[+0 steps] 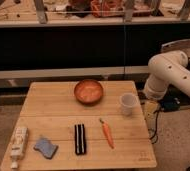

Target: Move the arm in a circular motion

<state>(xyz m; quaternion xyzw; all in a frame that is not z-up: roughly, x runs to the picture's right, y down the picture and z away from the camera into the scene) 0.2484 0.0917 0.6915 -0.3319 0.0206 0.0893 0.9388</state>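
The arm is a large glossy white tube arm that comes in from the right edge and bends at a rounded elbow. Its forearm points down beside the right edge of the wooden table. The gripper is the narrow pale yellowish tip; it hangs just off the table's right edge, right of a white cup. It touches nothing that I can see.
On the table lie an orange bowl, a carrot, a black ribbed bar, a blue sponge and a white bottle. A dark shelf unit stands behind. Cables lie on the floor at the right.
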